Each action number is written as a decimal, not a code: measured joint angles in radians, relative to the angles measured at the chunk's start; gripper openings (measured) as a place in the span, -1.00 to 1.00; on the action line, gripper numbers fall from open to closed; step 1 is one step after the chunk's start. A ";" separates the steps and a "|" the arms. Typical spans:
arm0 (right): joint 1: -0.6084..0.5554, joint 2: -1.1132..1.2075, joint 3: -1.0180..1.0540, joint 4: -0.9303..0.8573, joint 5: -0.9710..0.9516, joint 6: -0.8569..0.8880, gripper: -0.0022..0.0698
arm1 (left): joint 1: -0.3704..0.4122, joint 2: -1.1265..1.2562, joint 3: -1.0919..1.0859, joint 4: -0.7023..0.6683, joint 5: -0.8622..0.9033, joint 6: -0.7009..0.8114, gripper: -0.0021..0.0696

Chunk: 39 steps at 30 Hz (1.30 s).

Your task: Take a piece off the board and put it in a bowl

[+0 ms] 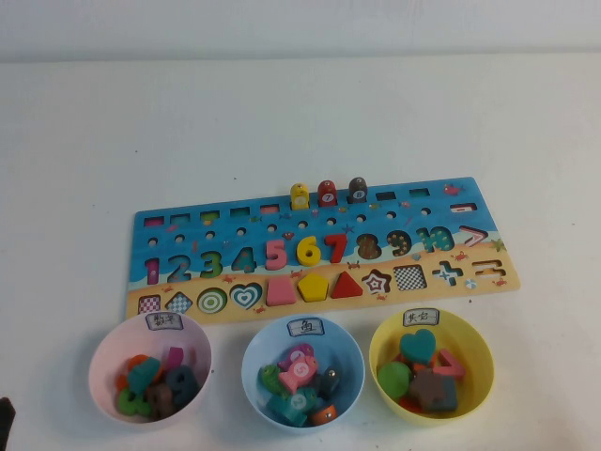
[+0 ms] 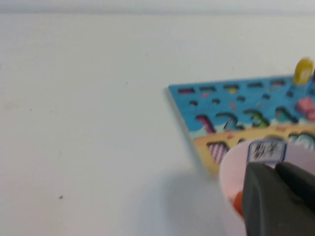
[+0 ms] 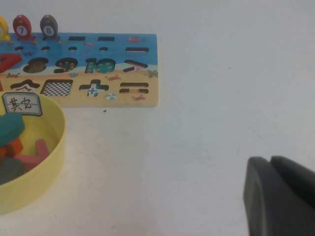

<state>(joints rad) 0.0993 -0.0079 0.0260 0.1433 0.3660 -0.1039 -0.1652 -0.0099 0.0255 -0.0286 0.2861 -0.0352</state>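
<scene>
The pink numeral 5 (image 1: 275, 254) sits in its slot on the board (image 1: 188, 221), between the 4 and the yellow 6 (image 1: 307, 250). The pale pink bowl (image 1: 105, 362) with its white label (image 1: 161, 321) stands in front of the board's left end and holds several pieces. In the left wrist view my left gripper (image 2: 273, 168) is shut and empty, in front of the pink bowl (image 2: 229, 169). My right gripper (image 3: 269, 160) is shut and empty over bare table, to the right of the yellow bowl (image 3: 51, 162). Neither gripper's fingers show in the high view.
A light blue bowl (image 1: 254, 362) and a yellow bowl (image 1: 477, 362), both with pieces in them, stand in front of the board. Three fish pegs (image 1: 328, 194) stand on the board's far edge. A red 7 (image 1: 335, 247) and shape blocks (image 1: 313, 286) remain on the board.
</scene>
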 joint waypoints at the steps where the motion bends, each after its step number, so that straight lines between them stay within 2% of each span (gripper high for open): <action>1: 0.000 0.000 0.000 0.000 0.000 0.000 -0.99 | 0.000 0.000 0.000 -0.032 -0.030 -0.016 -0.94; 7: 0.000 0.000 0.000 0.000 0.000 0.000 -0.99 | 0.000 0.000 0.000 -0.164 -0.185 -0.113 -0.94; 14: 0.000 0.000 0.000 0.000 0.000 0.000 -0.99 | 0.000 0.000 -0.005 -0.182 -0.234 -0.130 -0.94; 19: 0.000 0.000 0.000 0.000 0.000 0.000 -0.99 | 0.000 0.134 -0.155 -0.182 -0.087 -0.140 -0.94; 25: 0.000 0.000 0.000 0.000 0.000 0.000 -0.99 | 0.000 0.446 -0.431 -0.182 0.145 -0.136 -0.94; 33: 0.000 0.000 0.000 0.000 0.000 0.000 -0.99 | 0.000 0.832 -0.737 -0.191 0.339 0.060 -0.95; 39: 0.000 0.000 0.000 0.000 0.000 0.000 -0.99 | 0.003 1.108 -0.949 -0.325 0.471 0.423 -0.95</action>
<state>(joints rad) 0.0993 -0.0079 0.0260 0.1433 0.3660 -0.1039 -0.1620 1.0978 -0.9230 -0.3533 0.7574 0.3877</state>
